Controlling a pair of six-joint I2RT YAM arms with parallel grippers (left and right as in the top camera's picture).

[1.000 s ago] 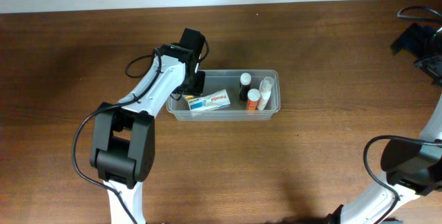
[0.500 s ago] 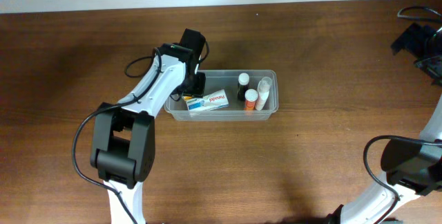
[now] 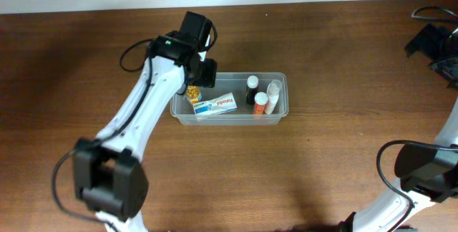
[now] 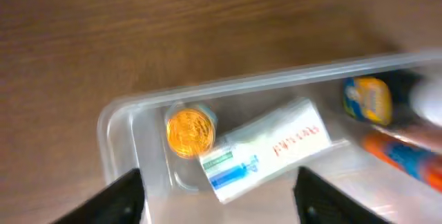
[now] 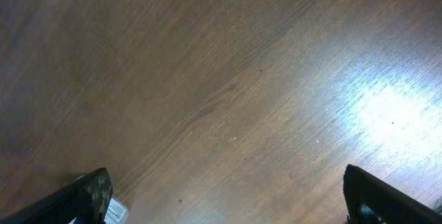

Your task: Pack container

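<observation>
Left end effector (image 3: 203, 73), jaws spread and empty, hovers over the left end of the clear container (image 3: 229, 120), which lies lengthwise left-to-right.

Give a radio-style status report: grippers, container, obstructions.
Left gripper open, empty, above left end of container. Right gripper open, empty, over table. Container holds gold-lidded jar, box, bottles. Nothing in the way.

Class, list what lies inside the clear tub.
A gold-lidded jar, a white-and-blue box, a black bottle, an orange bottle and a pale bottle. Overhead, the left gripper covers the tub's far-left corner.
</observation>
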